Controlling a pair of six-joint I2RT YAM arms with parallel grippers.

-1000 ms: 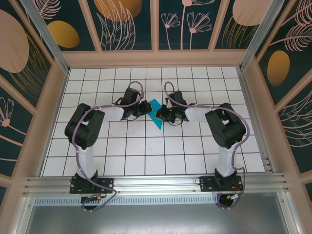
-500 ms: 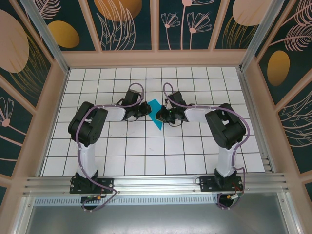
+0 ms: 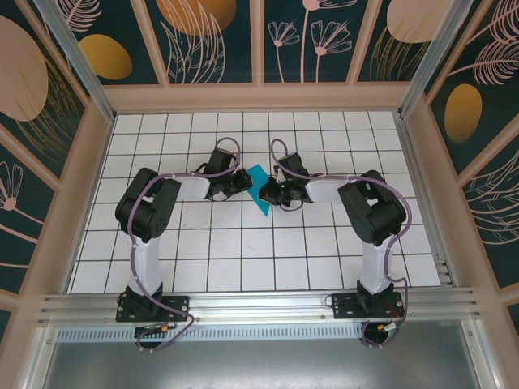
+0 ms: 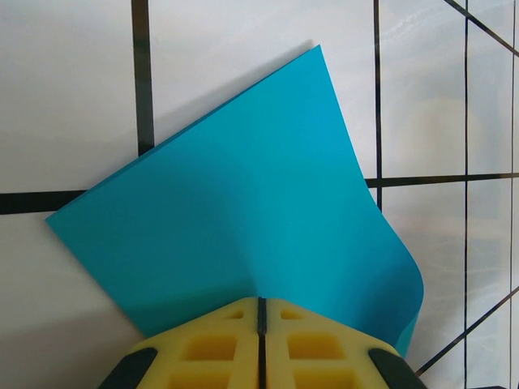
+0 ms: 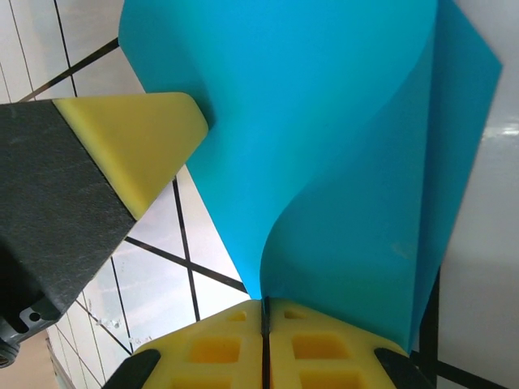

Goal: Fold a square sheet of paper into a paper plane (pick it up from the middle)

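Left tool is clamping down tight. Its two yellow pads are pressing together, with the near edge of the square sheet of paper caught in the seam between them. From that pinch the teal-blue sheet is fanning away toward twelve o'clock, one sharp corner pointing to about one o'clock and another reaching out at nine. The edge at four o'clock is curling up off the counter in a soft bend.

Over on the other side, the right tool is doing the same job: pads closed, gripping the sheet right at the seam. The paper is rising from there in a big S-shaped wave toward twelve o'clock, with a darker-shaded part of it showing at three o'clock. In that right wrist view, one yellow pad of the left tool is poking in at ten o'clock, meeting the sheet's edge.

From above, the two tools are facing each other near the middle of the counter, the left tool sitting at nine o'clock of the sheet and the right tool at about four o'clock — the paper is hanging between them as a narrow teal sliver, its lower tip pointing to six o'clock. The white counter with its black grid lines is spreading out beneath, and the left arm and the right arm are bending inward from their bases at six o'clock.
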